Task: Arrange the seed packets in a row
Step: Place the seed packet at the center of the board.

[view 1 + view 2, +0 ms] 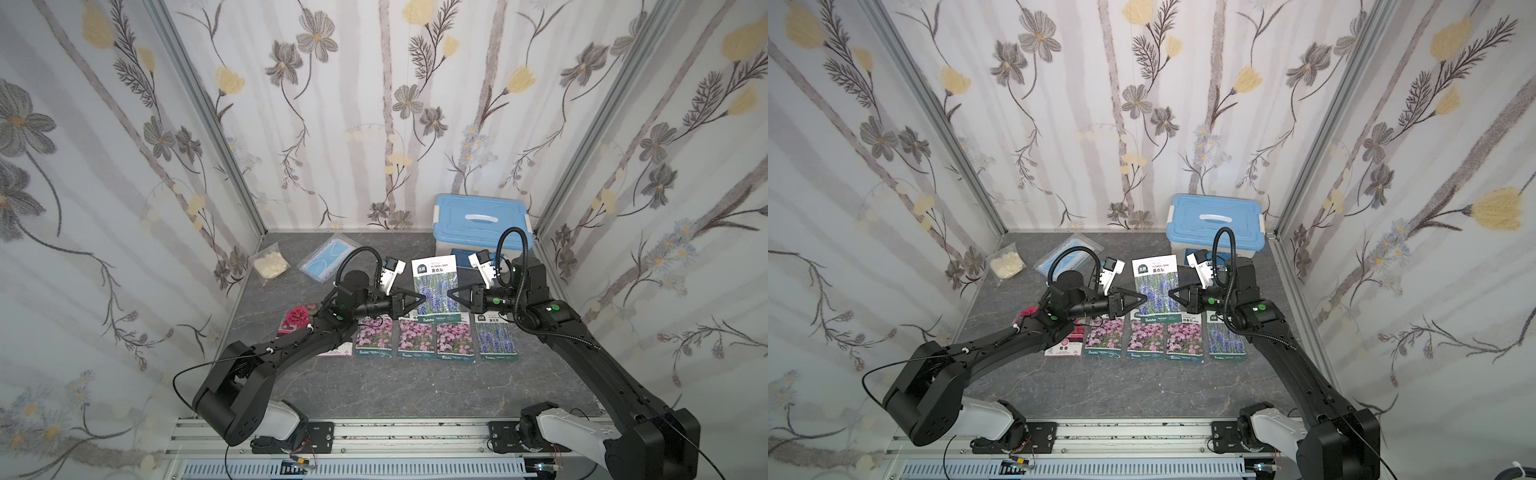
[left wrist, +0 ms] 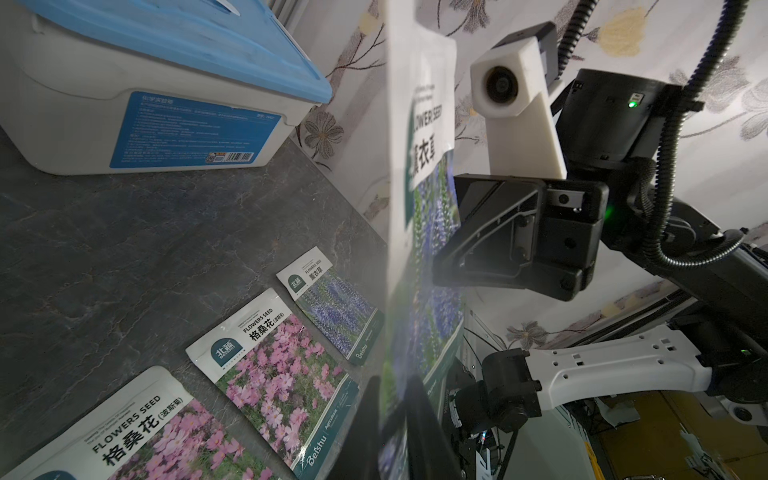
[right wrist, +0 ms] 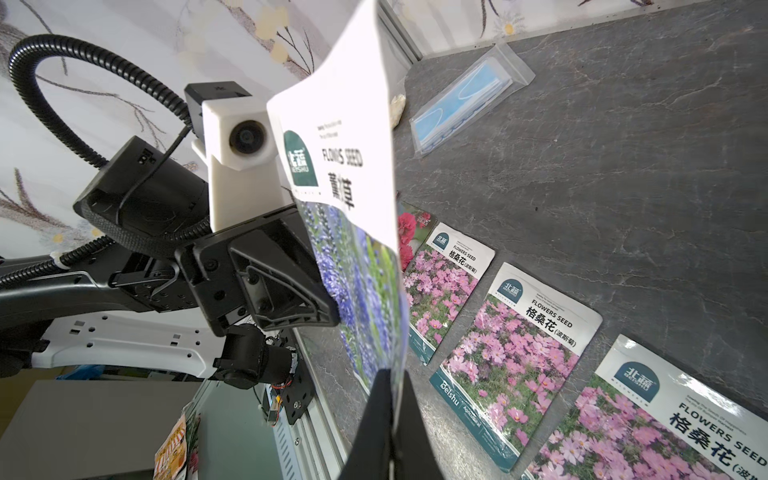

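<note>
A lavender-blue seed packet (image 1: pixel 436 286) (image 1: pixel 1156 286) hangs upright above the table between both arms. My left gripper (image 1: pixel 424 298) (image 2: pixel 392 386) is closing on one side edge of it. On the opposite edge, my right gripper (image 1: pixel 449 291) (image 3: pixel 392 374) is shut. Below it a row lies on the dark table (image 1: pixel 374 386): two red packets (image 1: pixel 297 322) partly under the left arm, three pink packets (image 1: pixel 374 338) (image 1: pixel 417 338) (image 1: pixel 455 338), and another lavender packet (image 1: pixel 496 338).
A white box with a blue lid (image 1: pixel 482 224) stands at the back right. At the back left lie a clear bag with a blue face mask (image 1: pixel 328 257) and a clear bag of cream stuff (image 1: pixel 271 264). Wallpapered walls close three sides.
</note>
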`<state>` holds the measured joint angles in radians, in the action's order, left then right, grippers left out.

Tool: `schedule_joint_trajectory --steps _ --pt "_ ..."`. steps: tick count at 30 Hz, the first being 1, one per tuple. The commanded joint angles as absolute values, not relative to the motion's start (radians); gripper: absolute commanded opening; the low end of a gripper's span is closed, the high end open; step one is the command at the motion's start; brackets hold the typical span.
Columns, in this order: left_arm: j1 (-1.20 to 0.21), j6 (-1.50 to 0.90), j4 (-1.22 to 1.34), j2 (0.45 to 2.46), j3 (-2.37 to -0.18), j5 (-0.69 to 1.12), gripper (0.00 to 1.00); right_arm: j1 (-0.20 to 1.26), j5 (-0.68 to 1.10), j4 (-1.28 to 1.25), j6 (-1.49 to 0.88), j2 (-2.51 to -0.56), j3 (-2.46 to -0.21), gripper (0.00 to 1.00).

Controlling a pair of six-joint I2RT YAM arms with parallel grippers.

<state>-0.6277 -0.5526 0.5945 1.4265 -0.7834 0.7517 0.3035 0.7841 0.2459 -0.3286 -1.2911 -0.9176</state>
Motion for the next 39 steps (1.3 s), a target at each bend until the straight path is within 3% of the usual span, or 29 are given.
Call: schedule_joint_trajectory --steps 1,5,8,13,14,19,24,32,39 --pt "-0.626 -0.551 0.613 1.432 -0.789 0.741 0.06 0.302 0.773 0.2 -0.329 -1.302 -0.917 0.0" --pt "-0.627 -0.59 0.649 1.478 -0.802 0.734 0.0 0.301 0.737 0.207 -0.33 -1.297 -0.917 0.0" --pt "-0.627 -0.639 0.681 1.518 -0.806 0.705 0.0 0.301 0.582 0.266 -0.315 -1.265 -0.932 0.01" --pt "-0.642 -0.732 0.69 1.56 -0.815 0.608 0.0 0.301 0.209 0.397 -0.31 -1.177 -0.986 0.94" --pt "-0.658 -0.747 0.685 1.564 -0.822 0.584 0.0 0.301 0.152 0.42 -0.305 -1.161 -1.0 1.0" --pt "-0.794 -0.829 0.642 1.616 -0.896 0.41 0.0 0.299 0.031 0.499 -0.296 -1.099 -1.064 1.0" --pt "-0.925 -0.927 0.704 1.788 -1.021 0.308 0.0 0.292 -0.004 0.546 -0.31 -1.054 -1.11 1.0" --pt "-1.045 -1.012 0.682 2.148 -1.332 0.261 0.0 0.282 -0.055 0.624 -0.298 -1.01 -1.164 1.0" --pt "-1.102 -1.002 0.503 2.367 -1.672 0.249 0.0 0.27 -0.106 0.643 -0.291 -1.009 -1.153 1.0"
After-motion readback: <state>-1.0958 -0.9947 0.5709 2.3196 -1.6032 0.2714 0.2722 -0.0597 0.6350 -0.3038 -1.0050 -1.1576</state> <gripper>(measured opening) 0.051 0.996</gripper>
